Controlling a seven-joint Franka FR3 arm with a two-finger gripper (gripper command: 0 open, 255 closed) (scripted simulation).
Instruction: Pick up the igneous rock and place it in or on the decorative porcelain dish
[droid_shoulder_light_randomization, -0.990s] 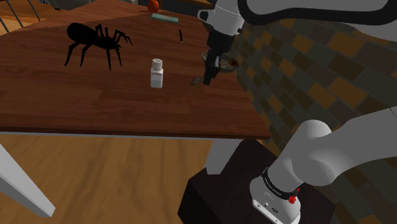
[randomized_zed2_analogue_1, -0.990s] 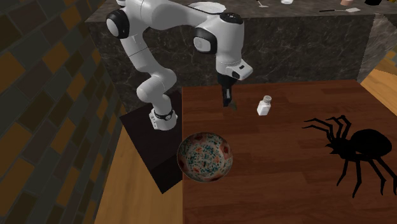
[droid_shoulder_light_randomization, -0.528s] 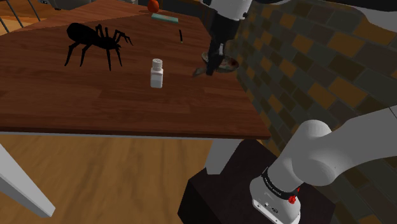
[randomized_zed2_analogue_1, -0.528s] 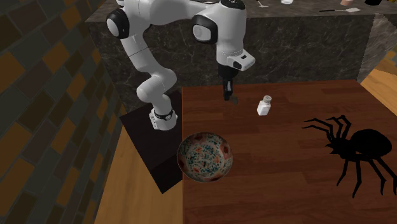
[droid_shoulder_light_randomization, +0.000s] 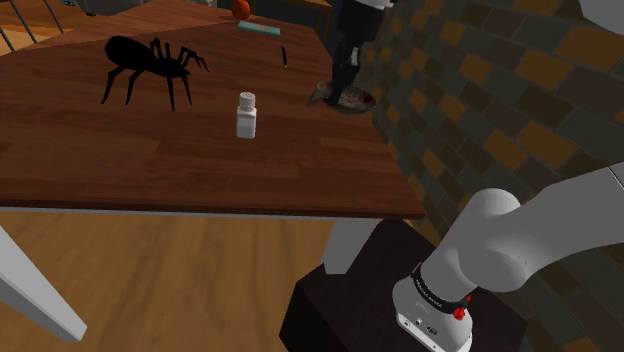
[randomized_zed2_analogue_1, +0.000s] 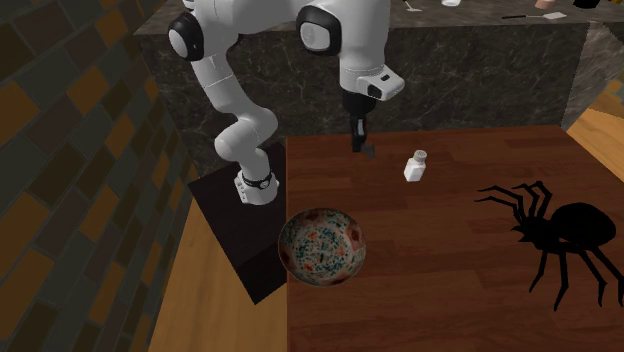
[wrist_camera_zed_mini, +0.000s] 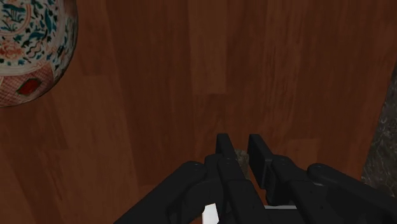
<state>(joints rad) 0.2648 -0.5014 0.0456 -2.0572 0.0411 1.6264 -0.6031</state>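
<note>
My black gripper (randomized_zed2_analogue_1: 359, 147) hangs above the brown wooden table (randomized_zed2_analogue_1: 450, 280), shut on a small grey-brown rock (randomized_zed2_analogue_1: 368, 150). From the wrist, the rock (wrist_camera_zed_mini: 242, 156) shows pinched between the two fingertips of the gripper (wrist_camera_zed_mini: 242, 144), with bare wood beneath. The round dish (randomized_zed2_analogue_1: 321, 247), white with red, green and blue patterning, sits near the table edge by the stand, well apart from the gripper. Its rim (wrist_camera_zed_mini: 28, 57) shows off to one side of the fingers. In the shoulder view the gripper (droid_shoulder_light_randomization: 338, 82) stands in front of the dish (droid_shoulder_light_randomization: 361, 101).
A white bottle (randomized_zed2_analogue_1: 415, 166) stands upright close to the gripper. A large black spider figure (randomized_zed2_analogue_1: 560, 236) lies farther out on the table. A dark pen (droid_shoulder_light_randomization: 285, 56) and a teal slab (droid_shoulder_light_randomization: 258, 28) lie at the far end. A stone counter (randomized_zed2_analogue_1: 480, 70) rises behind the table.
The arm has risen, lifting the rock in the shut gripper higher off the table. The dish, bottle and spider have stayed put.
</note>
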